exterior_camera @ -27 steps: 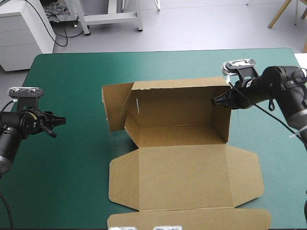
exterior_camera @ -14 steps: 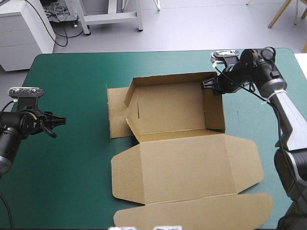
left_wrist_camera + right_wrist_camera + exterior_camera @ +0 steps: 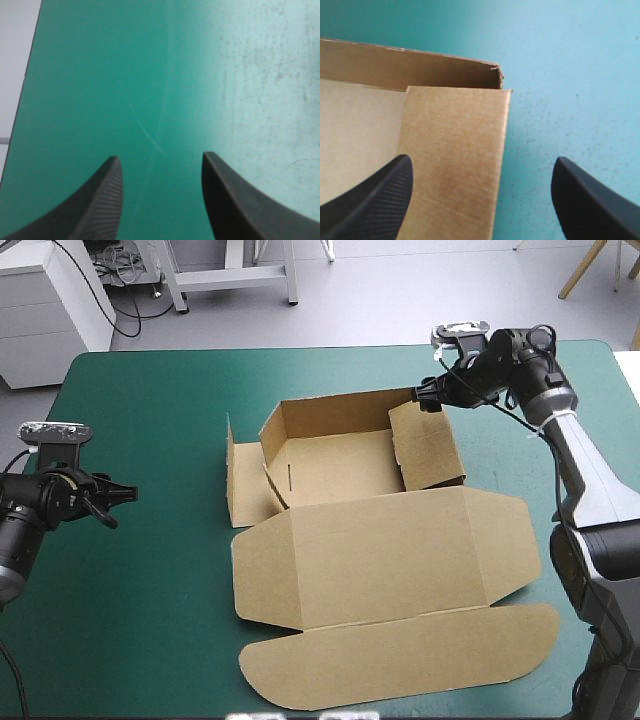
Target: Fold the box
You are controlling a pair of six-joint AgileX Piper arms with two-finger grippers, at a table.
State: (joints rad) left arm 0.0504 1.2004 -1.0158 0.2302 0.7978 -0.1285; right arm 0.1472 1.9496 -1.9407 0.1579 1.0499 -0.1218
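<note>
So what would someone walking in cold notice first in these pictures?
The big brown cardboard box in the middle of the teal-green table cover: its far half is a tray with raised walls, its wide lid flat toward the near edge. The right arm's black two-fingered gripper hovers open at the tray's far right corner, over the side wall that leans inward. The left gripper hangs open over bare cover, clear of the box.

Bright, even light left only thin, soft shadows at the raised walls of the box (image 3: 340,462), whose inner faces lay darker, while a pale glare washed the teal-green cover (image 3: 265,75) ahead of the left gripper (image 3: 160,156).
</note>
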